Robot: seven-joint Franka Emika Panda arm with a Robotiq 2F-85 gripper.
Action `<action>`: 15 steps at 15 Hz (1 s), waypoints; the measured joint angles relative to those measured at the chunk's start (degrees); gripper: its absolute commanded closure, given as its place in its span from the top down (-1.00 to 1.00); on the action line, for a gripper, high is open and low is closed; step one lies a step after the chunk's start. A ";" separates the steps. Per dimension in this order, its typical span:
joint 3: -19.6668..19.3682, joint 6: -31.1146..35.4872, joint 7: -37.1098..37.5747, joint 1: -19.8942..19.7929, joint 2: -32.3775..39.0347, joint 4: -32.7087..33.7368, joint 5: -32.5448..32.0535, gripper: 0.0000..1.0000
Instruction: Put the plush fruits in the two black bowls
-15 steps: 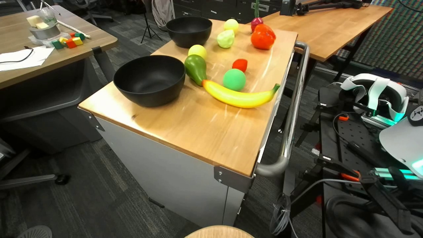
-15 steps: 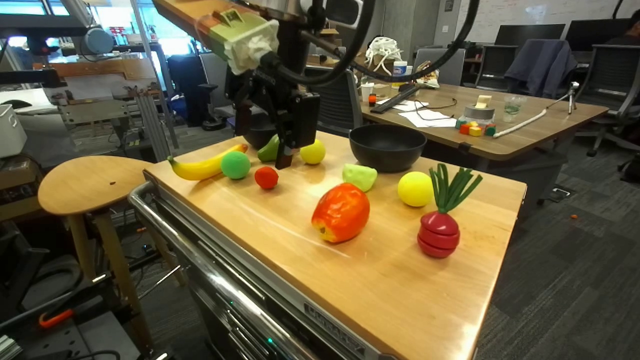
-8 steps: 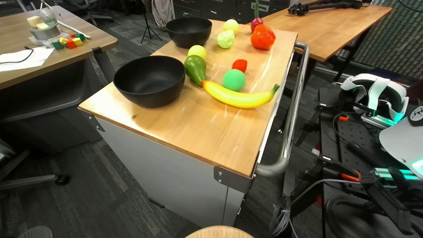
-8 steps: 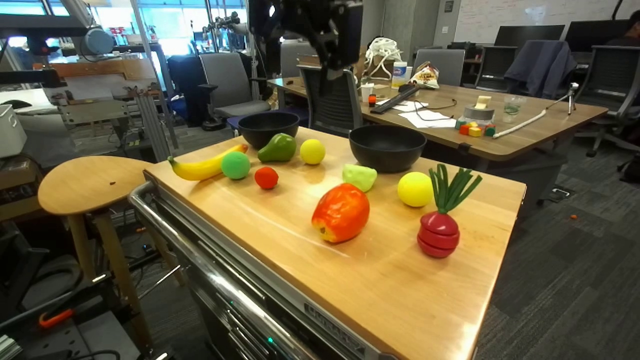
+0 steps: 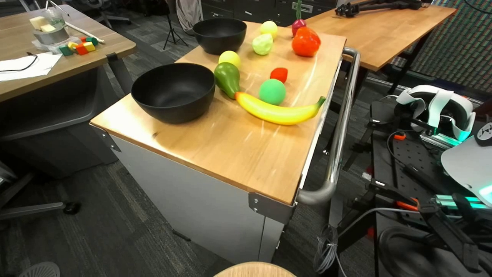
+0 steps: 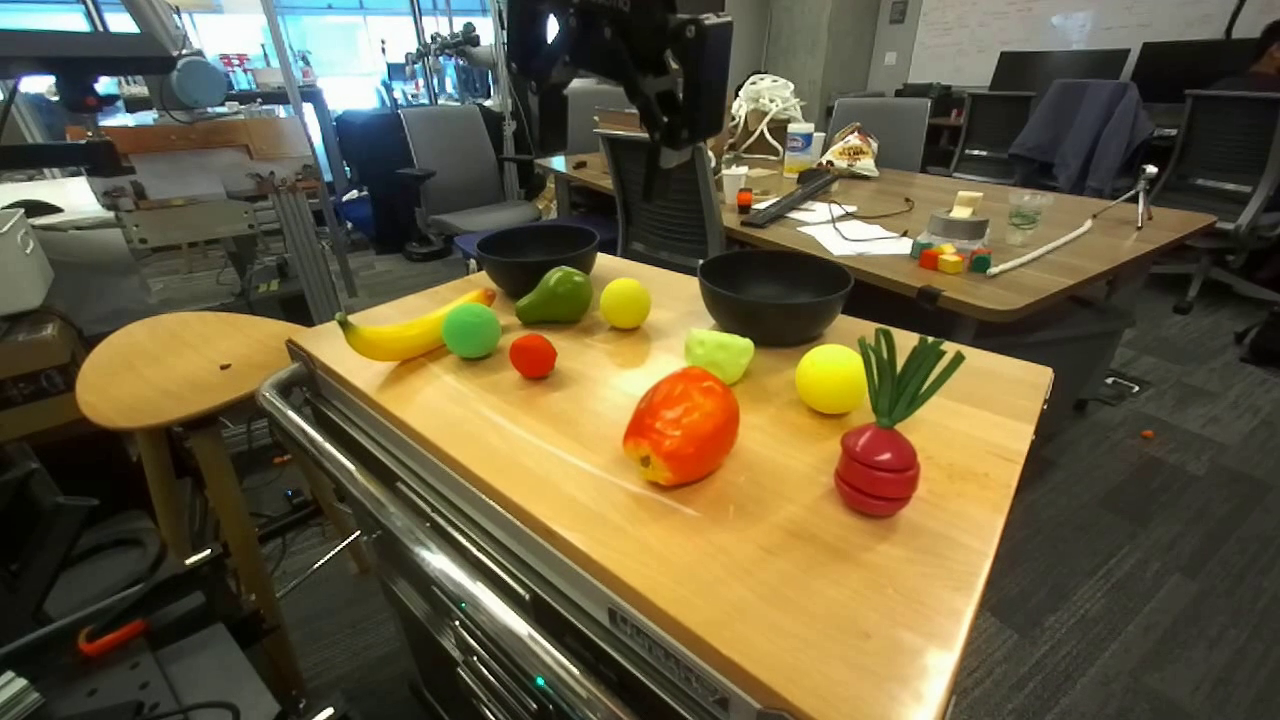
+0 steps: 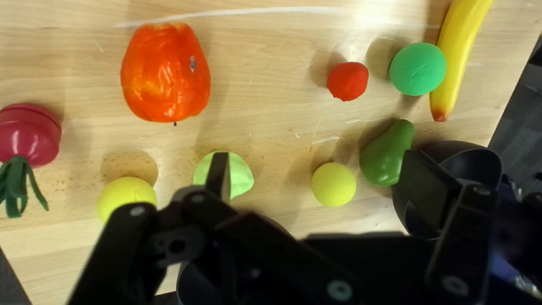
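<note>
"Pincer [image 7: 321, 173] hangs higher than a second ago, gaping wide, holding nothing."

"And the fruits [image 5: 228, 80]?"

"On the worktop [image 5: 230, 150], outside both bowls [image 5: 175, 114]."

"Any danger?"

"Grabbing the banana [image 5: 280, 110] might knock the green ball [image 5: 272, 92] (they sit close together), sending it rolling."

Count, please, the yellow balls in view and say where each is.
2: one yellow ball beside the dark green fruit, another yellow ball near the leafy red vegetable. None hide inside the black bowls, which are empty.
</note>
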 measured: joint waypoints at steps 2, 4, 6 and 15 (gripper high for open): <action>0.00 0.00 0.00 0.00 0.08 -0.02 0.00 1.00; 0.25 -0.09 0.00 0.28 0.89 -0.11 0.86 1.00; 0.85 -0.07 0.24 1.05 2.97 0.11 4.18 1.00; 9.37 11.63 11.96 2.79 21.72 10.81 8.64 1.00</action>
